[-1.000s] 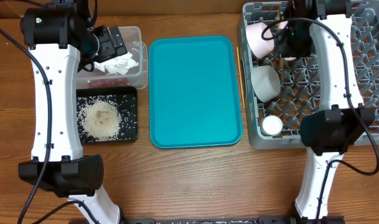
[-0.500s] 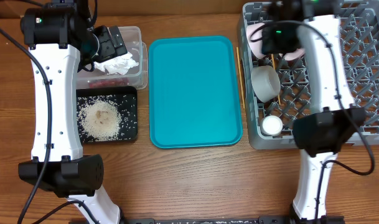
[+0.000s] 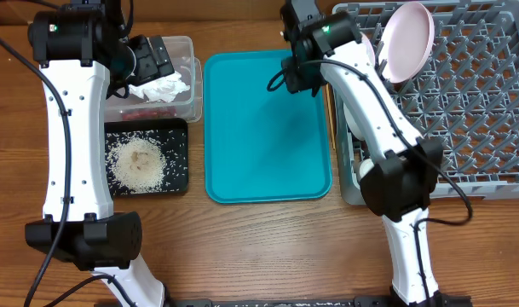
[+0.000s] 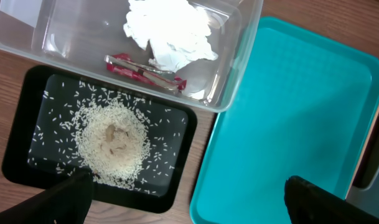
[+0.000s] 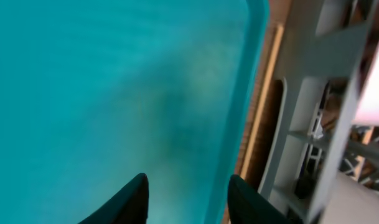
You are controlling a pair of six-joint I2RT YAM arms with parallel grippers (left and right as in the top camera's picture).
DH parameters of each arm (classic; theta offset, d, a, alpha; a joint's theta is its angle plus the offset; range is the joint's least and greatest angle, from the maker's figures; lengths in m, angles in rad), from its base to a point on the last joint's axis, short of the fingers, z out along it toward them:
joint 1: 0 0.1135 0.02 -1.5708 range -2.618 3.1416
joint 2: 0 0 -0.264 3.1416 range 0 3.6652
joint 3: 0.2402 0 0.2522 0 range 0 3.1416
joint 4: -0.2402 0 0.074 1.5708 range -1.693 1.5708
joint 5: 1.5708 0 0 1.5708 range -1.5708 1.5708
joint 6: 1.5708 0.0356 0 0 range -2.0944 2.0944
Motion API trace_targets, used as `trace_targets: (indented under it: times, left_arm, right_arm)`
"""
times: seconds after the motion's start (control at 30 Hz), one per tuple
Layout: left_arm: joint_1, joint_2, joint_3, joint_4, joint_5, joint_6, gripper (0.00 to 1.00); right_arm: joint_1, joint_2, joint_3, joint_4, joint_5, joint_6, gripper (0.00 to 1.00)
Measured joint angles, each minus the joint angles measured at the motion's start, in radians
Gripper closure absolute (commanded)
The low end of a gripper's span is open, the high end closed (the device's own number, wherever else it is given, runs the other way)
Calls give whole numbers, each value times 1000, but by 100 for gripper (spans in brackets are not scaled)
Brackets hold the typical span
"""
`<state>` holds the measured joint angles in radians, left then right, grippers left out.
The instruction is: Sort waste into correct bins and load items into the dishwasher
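The grey dish rack [image 3: 481, 111] stands at the right with a pale pink plate [image 3: 408, 38] upright near its back left. My right arm hides the bowls and the cup. A wooden chopstick [image 5: 262, 106] lies between the rack and the teal tray [image 3: 259, 145]. My right gripper [image 3: 295, 75] [image 5: 186, 199] is open and empty over the tray's right edge. My left gripper [image 3: 152, 58] [image 4: 189, 208] is open and empty above the bins. The clear tub [image 4: 245, 56] holds the napkin [image 4: 170, 31] and the red wrapper [image 4: 145, 70]. The black tray [image 4: 177, 193] holds the rice [image 4: 111, 140].
The teal tray lies between the bins and the rack and also shows in the left wrist view [image 4: 289, 124]. The rack's grey wall [image 5: 320, 93] rises just right of the chopstick. Bare wooden table lies in front.
My right arm has swung left, out of the rack to the teal tray's far right corner, uncovering the plate. The left arm has not moved.
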<state>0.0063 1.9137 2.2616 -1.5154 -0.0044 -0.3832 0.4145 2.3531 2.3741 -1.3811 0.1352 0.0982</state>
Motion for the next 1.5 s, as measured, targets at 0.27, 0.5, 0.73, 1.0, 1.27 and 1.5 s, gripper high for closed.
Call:
trace_targets:
  times: [0.27, 0.5, 0.73, 1.0, 1.27, 1.5]
  left_arm:
    - [0, 0, 0, 0, 0, 0, 0]
    - [0, 0, 0, 0, 0, 0, 0]
    - [0, 0, 0, 0, 0, 0, 0]
    - [0, 0, 0, 0, 0, 0, 0]
    - [0, 0, 0, 0, 0, 0, 0]
    - [0, 0, 0, 0, 0, 0, 0]
  right_arm:
    - [-41, 39, -201, 136, 105, 18, 64]
    - [-42, 39, -316, 240, 135, 21, 66]
    - [-39, 39, -351, 283, 158, 21, 66]
    - [-39, 39, -353, 309, 164, 21, 66]
    - [-42, 39, -368, 328, 157, 21, 66]
    - [-42, 39, -368, 336, 157, 21, 67]
